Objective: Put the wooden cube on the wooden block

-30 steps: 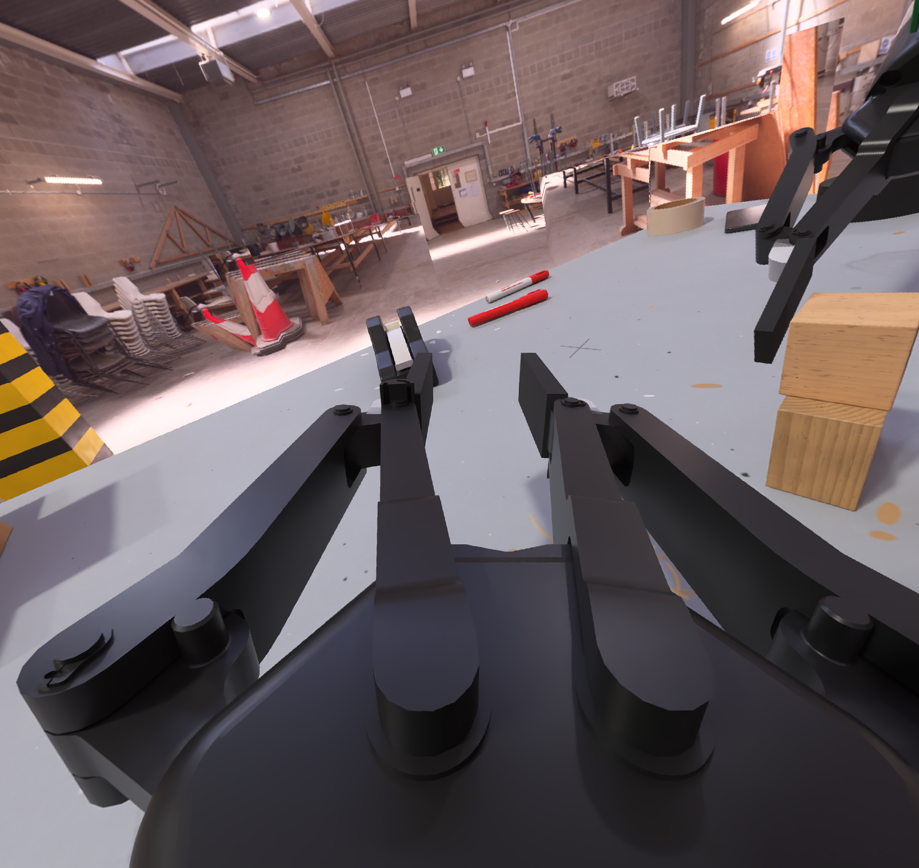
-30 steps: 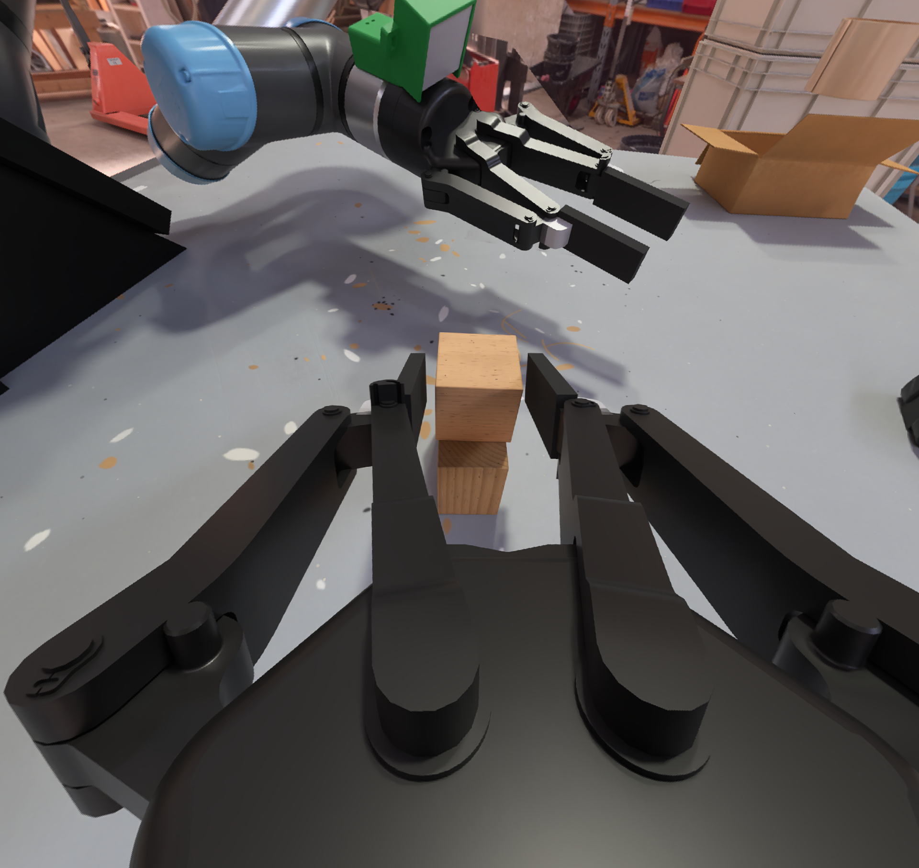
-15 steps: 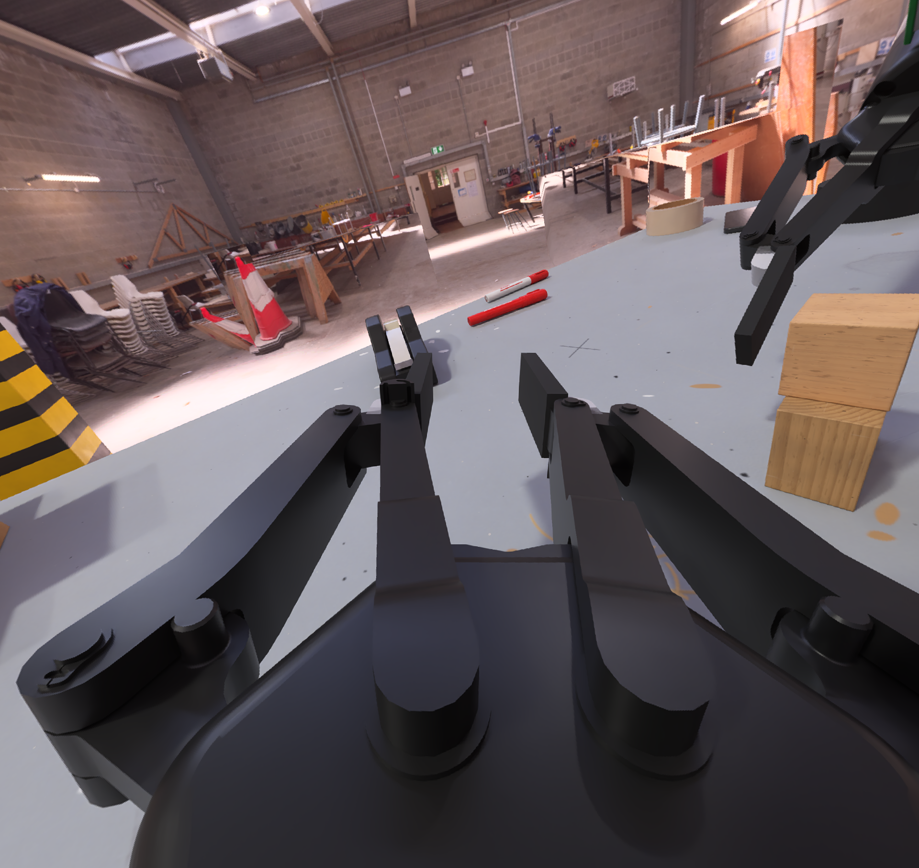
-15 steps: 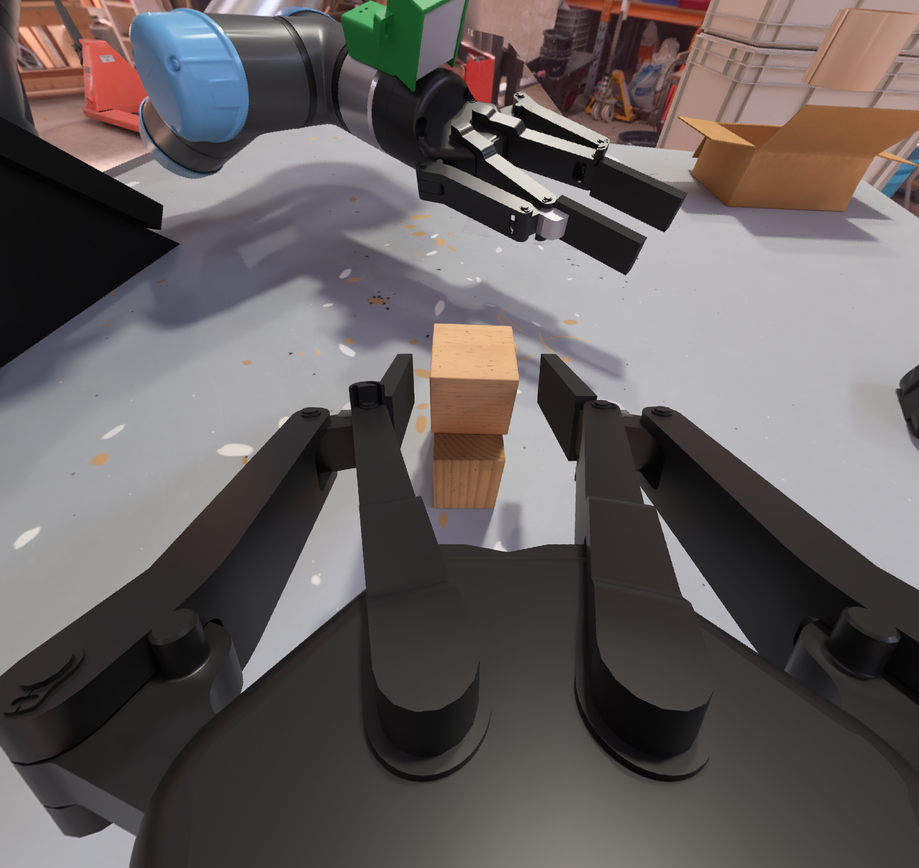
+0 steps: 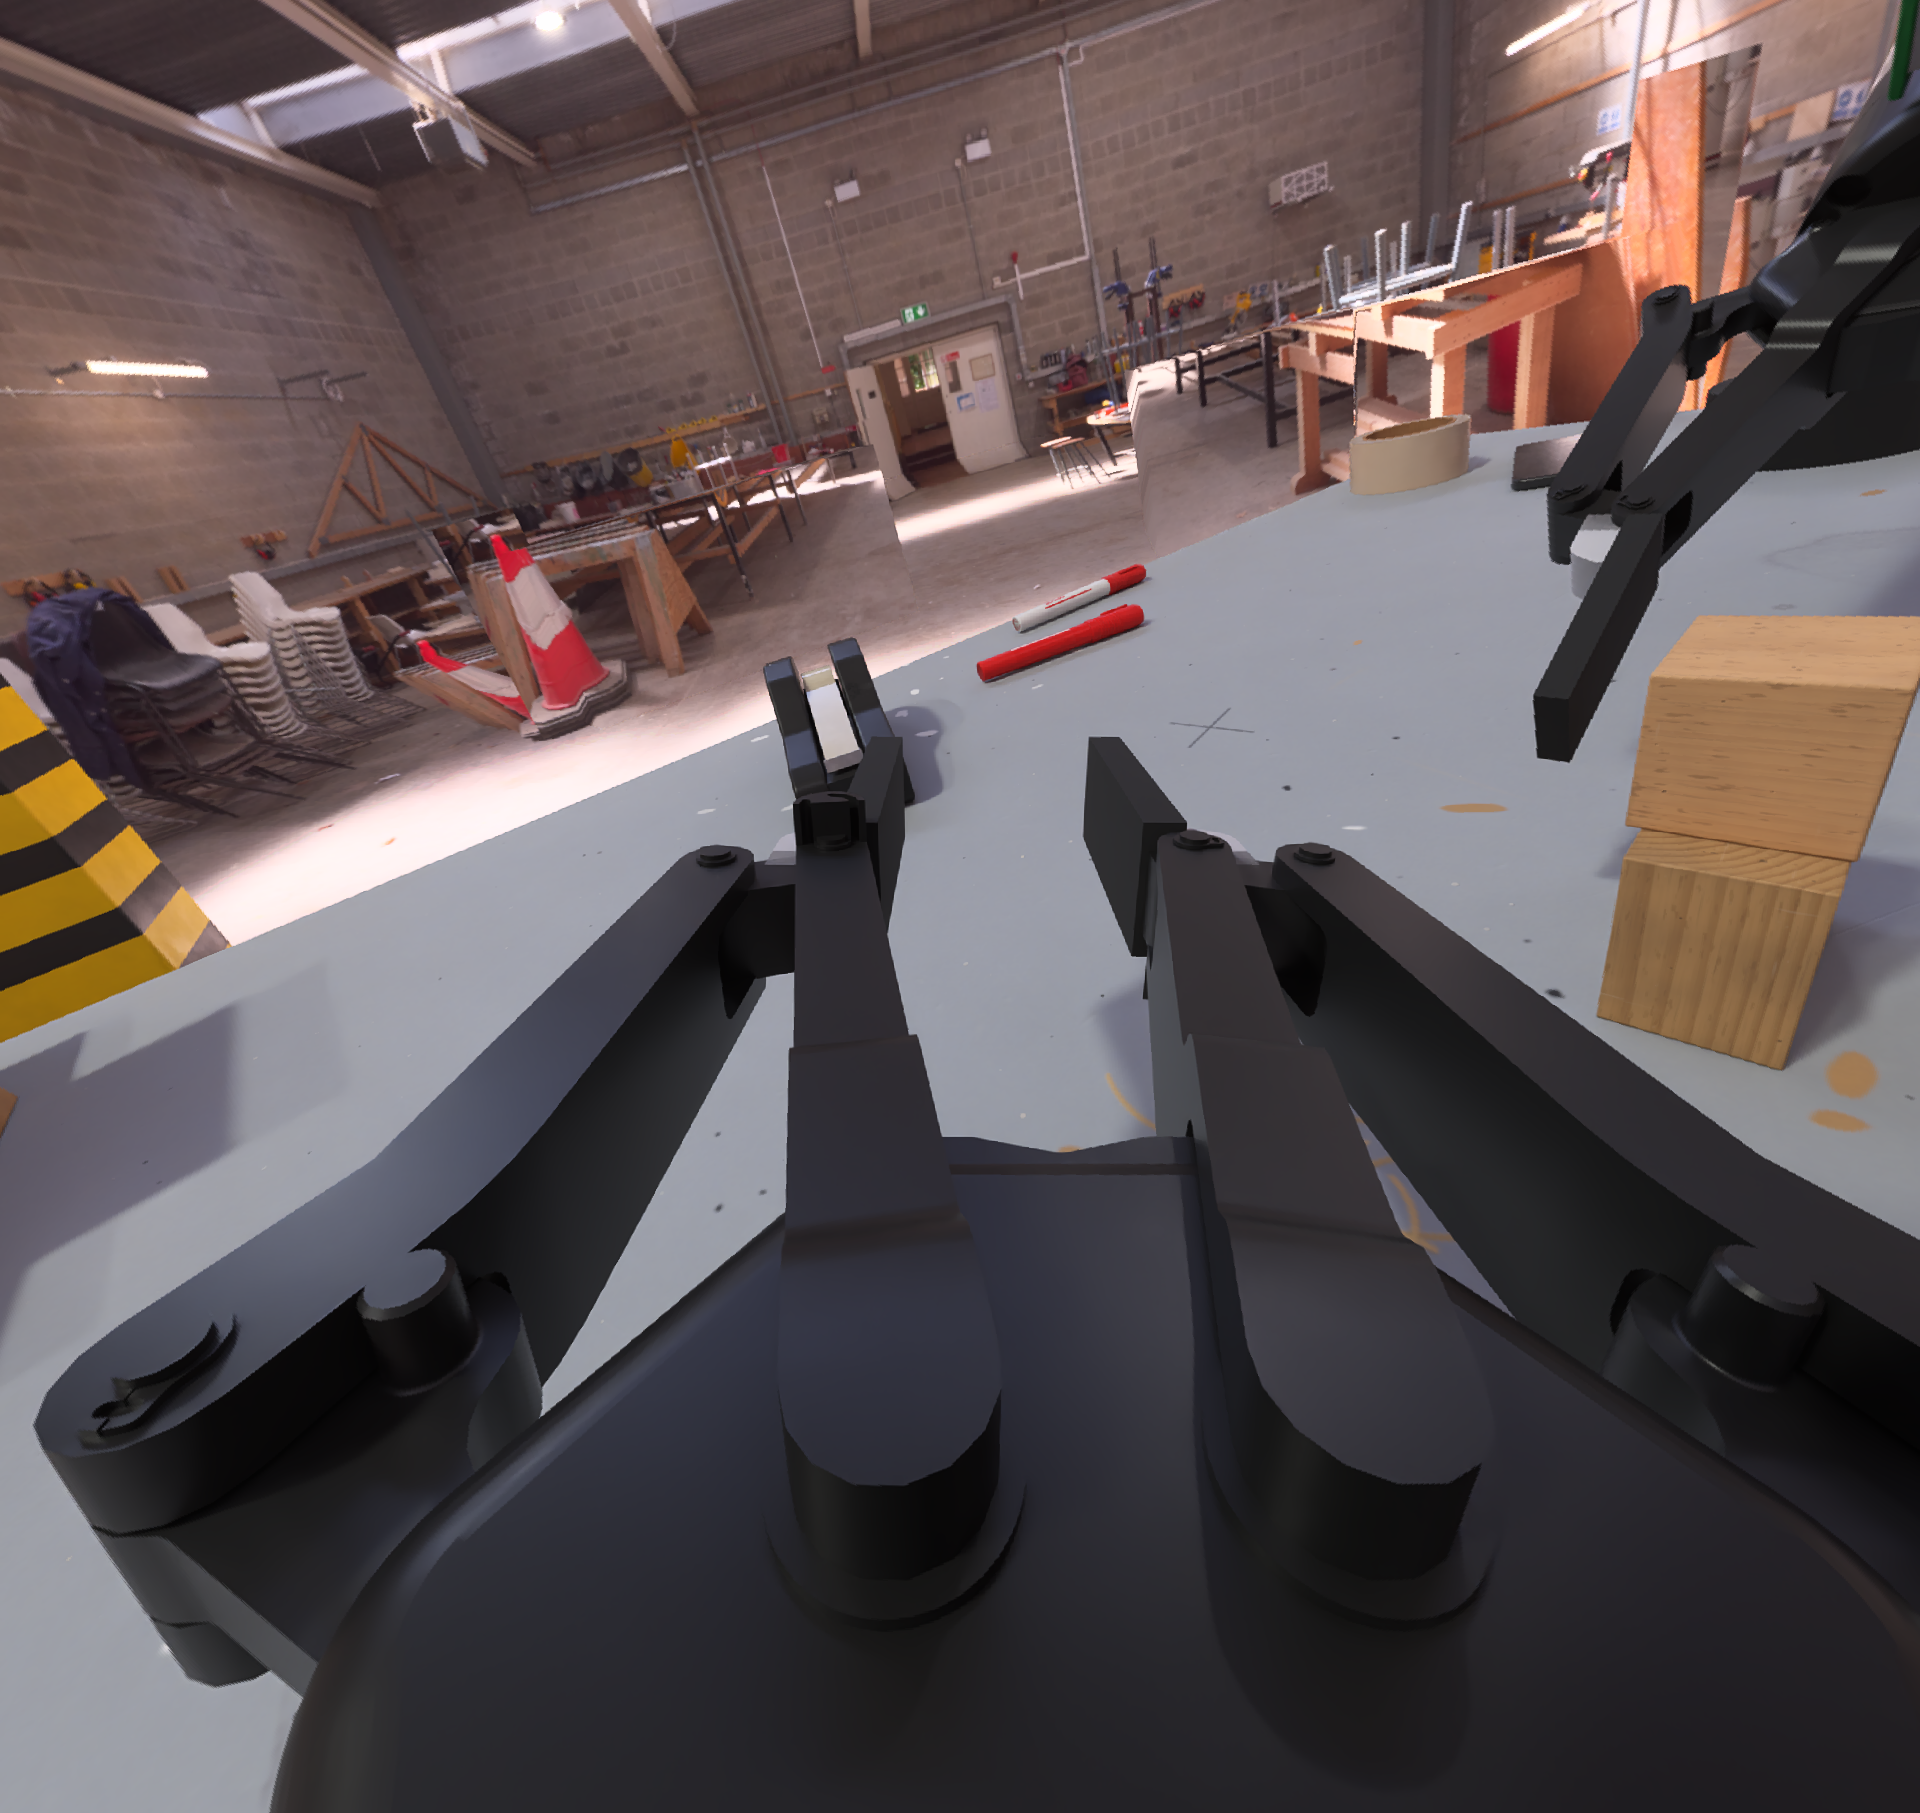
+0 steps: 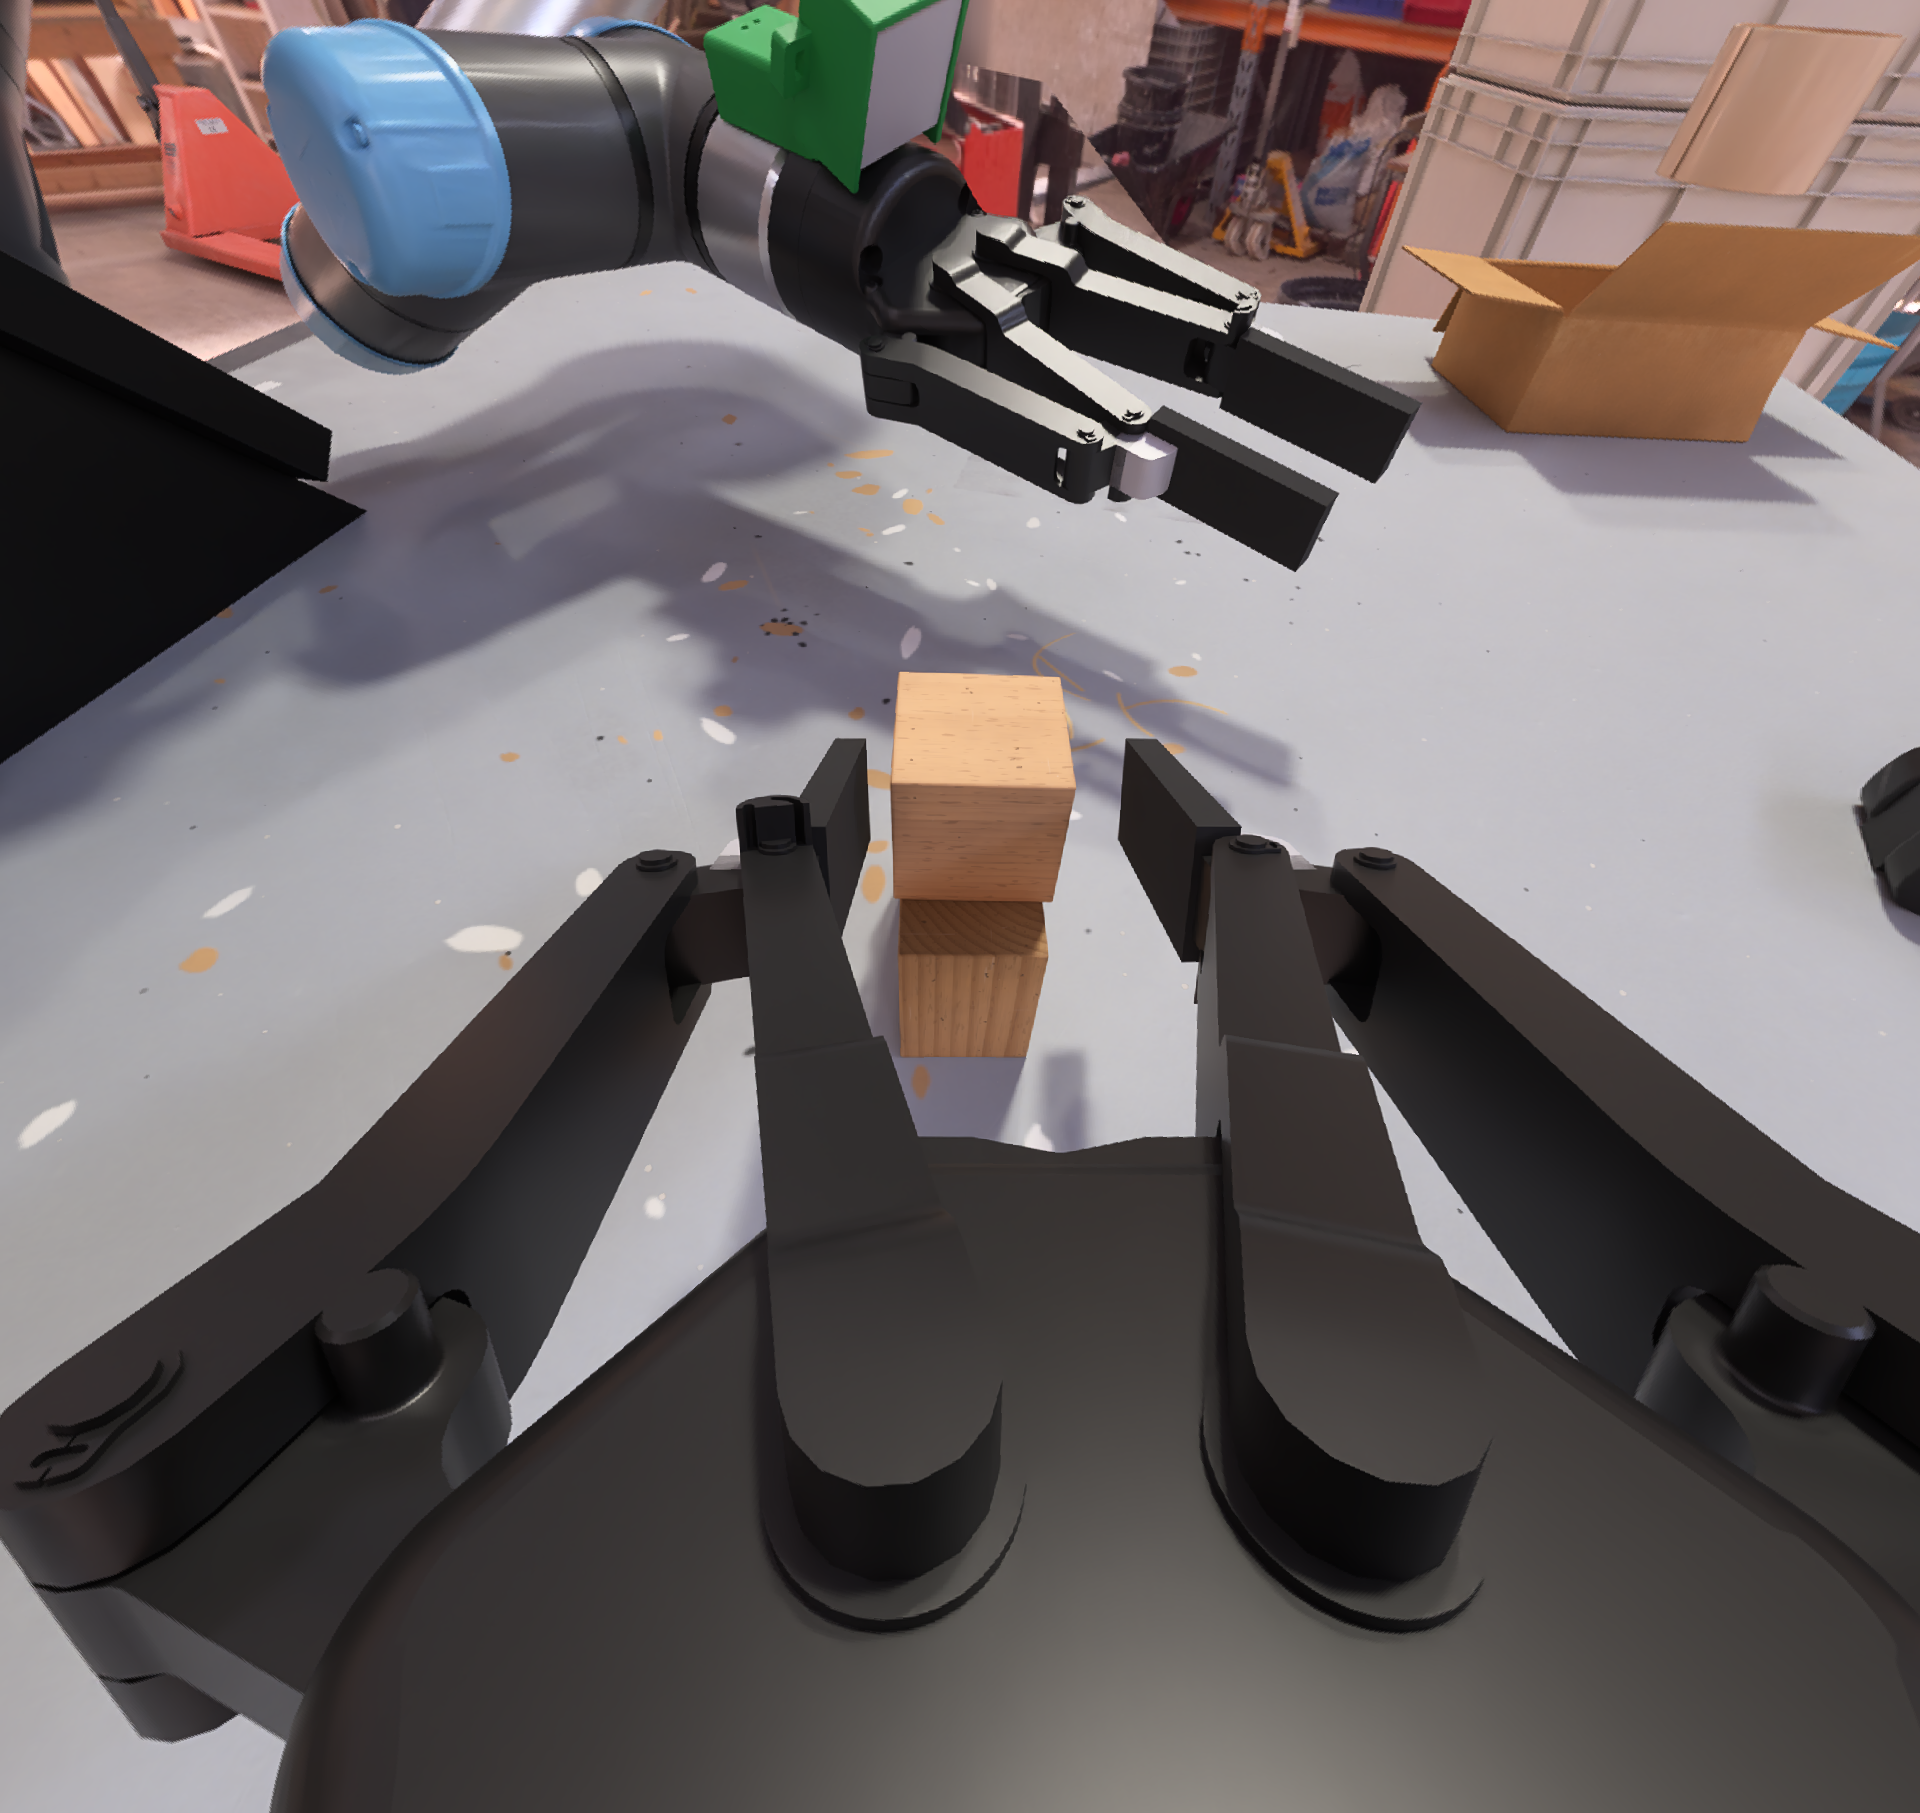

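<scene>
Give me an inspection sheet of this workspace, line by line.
Surface: grey table, flecked with orange and white paint spots.
Job's things: wooden cube sits on the wooden block, slightly overhanging it.
Clutter: two red markers, a tape roll, a black clip, an open cardboard box.
Grippers: right gripper open, its fingers either side of the cube, not touching; left gripper open and empty, off to the side of the stack.
Cables: nothing seen.
Surroundings: workshop with benches, stacked chairs, a traffic cone, storage shelving.
</scene>
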### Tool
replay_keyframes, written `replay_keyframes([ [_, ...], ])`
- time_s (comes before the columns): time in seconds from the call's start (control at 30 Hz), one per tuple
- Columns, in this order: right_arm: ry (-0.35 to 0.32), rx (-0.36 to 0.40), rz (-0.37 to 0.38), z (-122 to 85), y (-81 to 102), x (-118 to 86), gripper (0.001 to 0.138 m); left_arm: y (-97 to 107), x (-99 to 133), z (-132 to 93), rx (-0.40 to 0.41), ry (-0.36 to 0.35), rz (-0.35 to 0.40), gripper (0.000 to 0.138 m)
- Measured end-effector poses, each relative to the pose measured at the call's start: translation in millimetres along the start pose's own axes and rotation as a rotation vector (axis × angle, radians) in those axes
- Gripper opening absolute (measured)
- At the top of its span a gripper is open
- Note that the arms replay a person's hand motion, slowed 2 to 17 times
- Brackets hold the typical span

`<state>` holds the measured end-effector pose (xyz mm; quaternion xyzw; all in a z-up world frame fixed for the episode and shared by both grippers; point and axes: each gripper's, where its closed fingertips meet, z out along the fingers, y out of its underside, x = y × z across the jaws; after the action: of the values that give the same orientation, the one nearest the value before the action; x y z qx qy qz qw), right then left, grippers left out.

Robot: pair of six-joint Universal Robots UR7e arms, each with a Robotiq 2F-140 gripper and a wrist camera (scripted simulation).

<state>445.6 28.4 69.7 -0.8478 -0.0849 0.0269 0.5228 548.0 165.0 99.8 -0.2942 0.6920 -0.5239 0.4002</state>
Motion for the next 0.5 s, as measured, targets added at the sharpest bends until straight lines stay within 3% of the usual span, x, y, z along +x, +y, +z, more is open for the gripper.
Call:
replay_keyframes([
  [0.5, -0.016, 0.006, 0.003, 0.1, -0.1, -2.4, 0.065, 0.3, 0.8, 0.3, -0.003, 0.002, 0.005, 0.047],
])
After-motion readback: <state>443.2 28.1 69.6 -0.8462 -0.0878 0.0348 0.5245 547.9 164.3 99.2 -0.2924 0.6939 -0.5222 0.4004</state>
